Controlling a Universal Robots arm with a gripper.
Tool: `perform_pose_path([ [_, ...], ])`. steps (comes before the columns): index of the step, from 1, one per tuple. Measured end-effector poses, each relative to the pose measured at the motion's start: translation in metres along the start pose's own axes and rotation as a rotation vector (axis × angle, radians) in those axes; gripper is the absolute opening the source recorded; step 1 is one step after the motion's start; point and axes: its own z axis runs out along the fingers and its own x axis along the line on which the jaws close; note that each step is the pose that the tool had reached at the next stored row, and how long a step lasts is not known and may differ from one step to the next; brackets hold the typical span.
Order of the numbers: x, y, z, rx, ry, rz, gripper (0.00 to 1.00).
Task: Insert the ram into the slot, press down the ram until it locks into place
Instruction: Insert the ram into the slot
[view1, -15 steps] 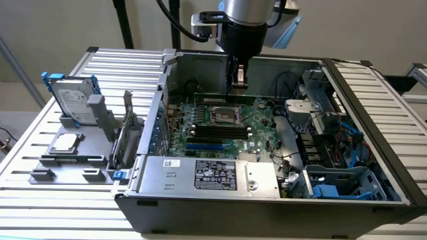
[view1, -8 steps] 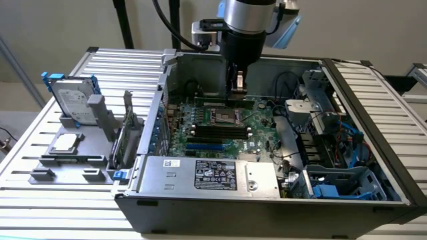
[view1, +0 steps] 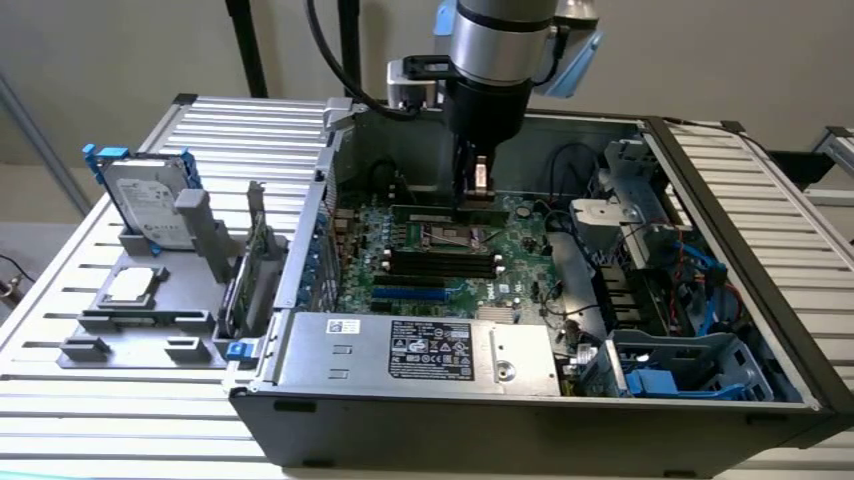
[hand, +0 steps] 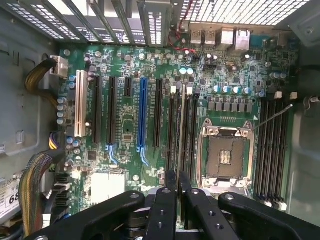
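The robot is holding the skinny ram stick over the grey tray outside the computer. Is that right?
Not quite. The gripper is holding the ram inside the open computer case, above the black memory slots on the motherboard, not over a tray outside. The exterior view shows it reaching down into the case.

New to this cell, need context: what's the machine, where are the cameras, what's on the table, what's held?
One robot arm reaches down into an open computer case. One picture is from a camera off the arm; the other from a camera on its wrist, facing the motherboard. The fingers are closed on the ram, a thin green strip, at the black slots beside the CPU socket. On the table, at the exterior view's left, a grey tray holds a hard drive.
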Motion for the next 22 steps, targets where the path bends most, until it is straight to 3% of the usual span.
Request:
perform_pose_path([
  [15,0.003,-0.0095,0.0266,0.0001,0.0000,0.001,0.14],
  [22,0.004,-0.0100,0.0389,-0.0023,0.0000,0.002,0.14],
])
